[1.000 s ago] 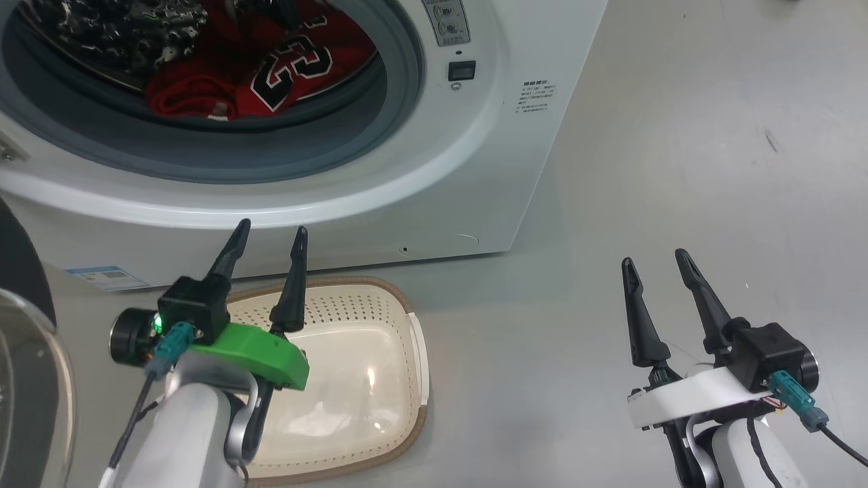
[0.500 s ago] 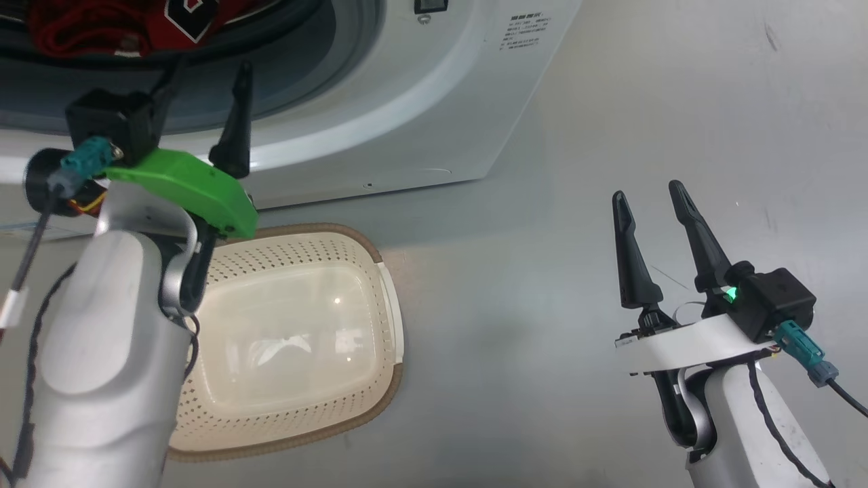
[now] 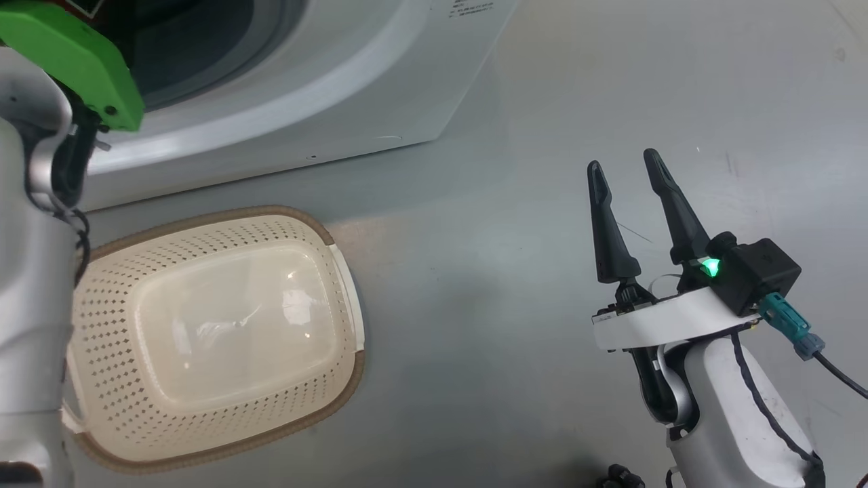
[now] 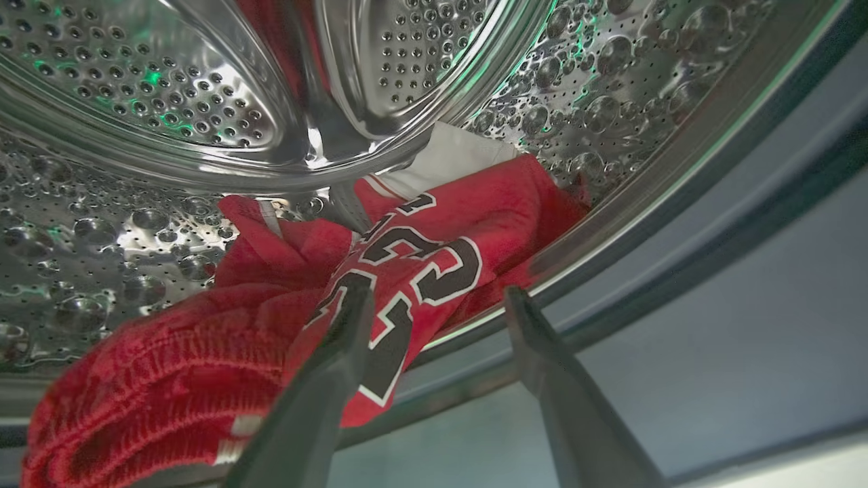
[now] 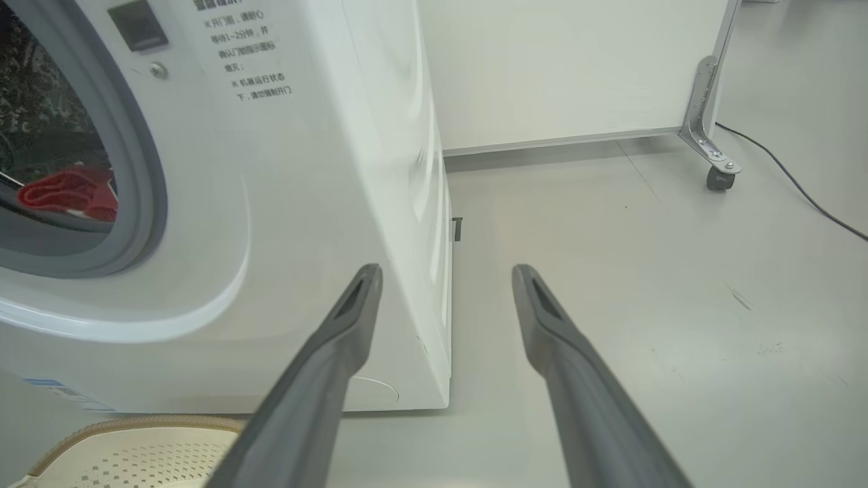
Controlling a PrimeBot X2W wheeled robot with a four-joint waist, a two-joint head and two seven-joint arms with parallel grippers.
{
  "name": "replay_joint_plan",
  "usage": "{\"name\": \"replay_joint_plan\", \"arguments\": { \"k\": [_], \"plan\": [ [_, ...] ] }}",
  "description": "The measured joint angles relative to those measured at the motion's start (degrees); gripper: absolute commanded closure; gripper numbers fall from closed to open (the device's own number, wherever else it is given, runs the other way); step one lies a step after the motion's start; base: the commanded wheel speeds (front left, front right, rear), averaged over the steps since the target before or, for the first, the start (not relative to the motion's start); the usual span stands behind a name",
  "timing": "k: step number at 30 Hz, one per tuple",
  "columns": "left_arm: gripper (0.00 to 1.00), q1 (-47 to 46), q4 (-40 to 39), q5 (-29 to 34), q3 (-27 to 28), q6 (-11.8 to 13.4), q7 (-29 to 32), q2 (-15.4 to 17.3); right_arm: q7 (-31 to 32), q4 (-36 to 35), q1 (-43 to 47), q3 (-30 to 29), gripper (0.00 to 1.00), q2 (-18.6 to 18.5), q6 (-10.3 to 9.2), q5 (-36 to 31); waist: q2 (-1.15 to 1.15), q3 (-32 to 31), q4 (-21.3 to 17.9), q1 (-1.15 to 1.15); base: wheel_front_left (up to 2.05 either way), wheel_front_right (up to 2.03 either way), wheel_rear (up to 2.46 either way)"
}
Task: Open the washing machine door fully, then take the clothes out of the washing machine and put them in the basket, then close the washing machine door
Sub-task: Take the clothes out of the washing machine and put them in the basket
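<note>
The white washing machine (image 3: 285, 115) stands with its mouth uncovered; the washing machine door is out of view. Inside the steel drum (image 4: 135, 102) lie the red clothes (image 4: 203, 366), a jersey (image 4: 488, 203) numbered 23 on top. My left gripper (image 4: 437, 290) is open at the drum's lower lip, its fingers just before the jersey; whether they touch it I cannot tell. Its green wrist mount (image 3: 74, 61) is at the machine's opening. The cream basket (image 3: 339, 271) sits empty on the floor below. My right gripper (image 3: 622, 160) hangs open over bare floor to the machine's right.
Grey floor stretches to the right of the machine. In the right wrist view a white panel on a caster (image 5: 719, 177) stands behind, with a black cable (image 5: 800, 196) trailing on the floor. The basket's corner (image 5: 135, 423) lies just before the machine's front.
My left gripper has moved from above the basket into the machine's opening. The head camera has shifted, so machine and basket sit higher and further left. Both grippers stay open.
</note>
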Motion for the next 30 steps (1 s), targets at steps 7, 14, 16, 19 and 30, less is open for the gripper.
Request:
{"name": "replay_joint_plan", "arguments": {
  "k": [7, 14, 16, 19, 30],
  "plan": [
    [0.0, -5.3, 2.7, 0.0, -0.2, -0.6, 5.5, 3.7, 0.0, 0.1, -0.6, 1.4, 0.0, 0.0, -0.53, 1.5, 0.0, 1.3, -2.6, -0.01, 0.0, 0.0, 0.0],
    [0.0, -9.1, 4.9, -0.5, 0.1, -0.7, 10.3, 7.0, 0.0, 0.1, -0.6, 2.8, 0.0, 0.0, -0.73, 2.4, 0.0, 2.7, -5.1, -0.01, 0.0, 0.0, 0.0],
    [0.0, -10.2, 5.4, -1.1, 0.3, -0.7, 11.9, 7.6, 0.0, 0.1, -0.7, 2.9, 0.0, 0.0, -1.04, 2.7, 0.0, 3.3, -5.7, -0.01, 0.0, 0.0, 0.0],
    [0.0, -12.0, 6.2, -2.8, 1.0, -1.2, 13.8, 8.2, 0.0, 0.0, -1.3, 3.2, 0.0, 0.0, -1.35, 3.4, 0.0, 4.2, -6.6, -0.01, 0.0, 0.0, 0.0],
    [0.0, -14.2, 9.9, -4.0, 1.5, -1.2, 17.5, 9.6, 0.0, -0.6, -3.0, 3.6, 0.0, 0.0, -1.6, 4.8, 0.0, 6.8, -8.6, -0.01, 0.0, 0.0, 0.0]
  ]
}}
